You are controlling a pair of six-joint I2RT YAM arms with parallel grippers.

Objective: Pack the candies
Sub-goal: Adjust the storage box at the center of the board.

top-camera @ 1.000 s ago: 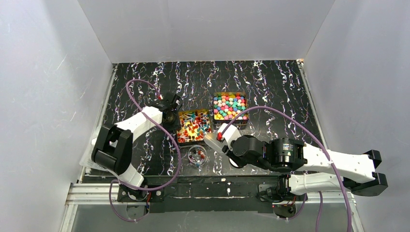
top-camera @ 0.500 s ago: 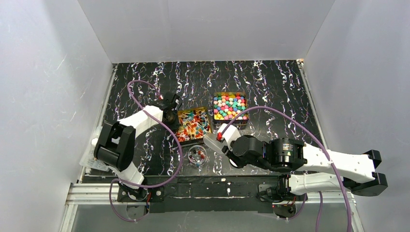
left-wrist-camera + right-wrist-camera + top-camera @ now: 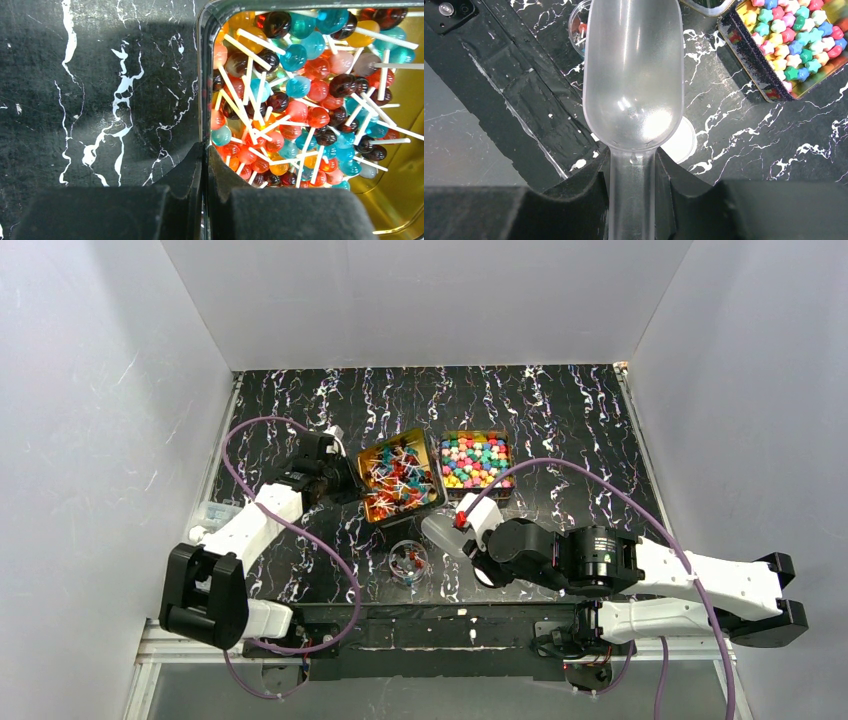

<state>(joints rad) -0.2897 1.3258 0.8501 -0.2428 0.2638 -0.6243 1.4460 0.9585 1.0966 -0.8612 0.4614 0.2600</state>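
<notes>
The left gripper (image 3: 205, 156) pinches the left wall of a square gold tin (image 3: 202, 60) heaped with bright stick candies (image 3: 300, 115). The right gripper (image 3: 631, 164) clamps a clear plastic scoop (image 3: 634, 75) by its handle beside a small clear round cup (image 3: 408, 561); pastel candies fill a second gold tin (image 3: 748, 59) farther right.

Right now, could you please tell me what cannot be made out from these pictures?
Right wrist view: the small cup is mostly behind the scoop; the white lid is largely covered by it.
Top view: the candies in that cup are too small to count; the left tool's hold on the lollipop tin is too small to see.
Left wrist view: the tin runs off the top and right edges.
</notes>
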